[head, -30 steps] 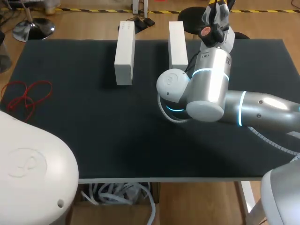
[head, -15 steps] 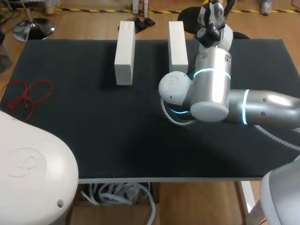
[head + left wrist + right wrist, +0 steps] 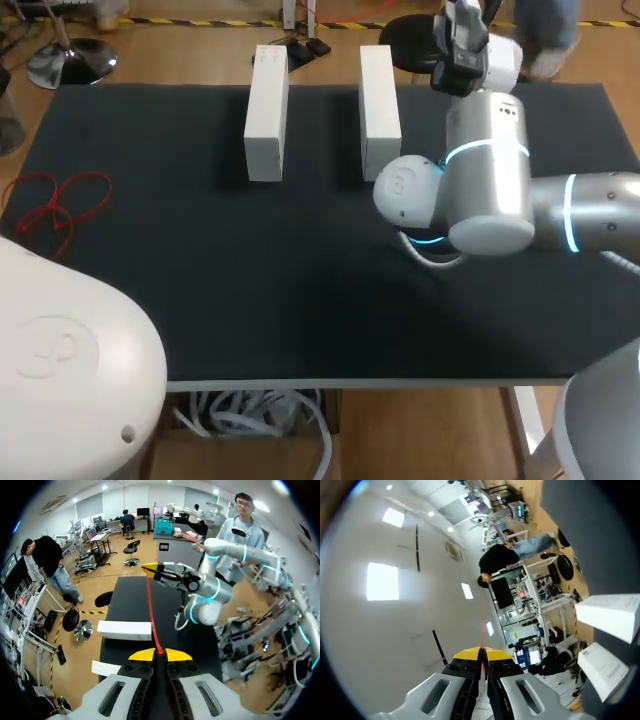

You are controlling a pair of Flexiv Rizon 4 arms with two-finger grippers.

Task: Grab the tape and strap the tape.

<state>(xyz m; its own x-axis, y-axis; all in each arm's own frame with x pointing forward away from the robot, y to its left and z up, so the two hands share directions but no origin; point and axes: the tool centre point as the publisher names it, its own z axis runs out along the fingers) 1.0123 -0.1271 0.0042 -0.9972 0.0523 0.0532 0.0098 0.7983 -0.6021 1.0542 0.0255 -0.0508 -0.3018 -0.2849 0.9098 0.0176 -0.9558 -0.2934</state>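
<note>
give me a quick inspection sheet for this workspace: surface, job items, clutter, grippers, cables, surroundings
surface: black table, no damage seen
job's things: red tape runs in a straight line between the two grippers, above the table; red loops lie at the table's left edge, and whether they join the tape cannot be told
clutter: two white boxes lie side by side, apart, near the far edge
grippers: left gripper shut on the tape; right gripper shut on the tape's other end
cables: white hose loops under the right arm
surroundings: people, chairs and desks with monitors around the table
</note>
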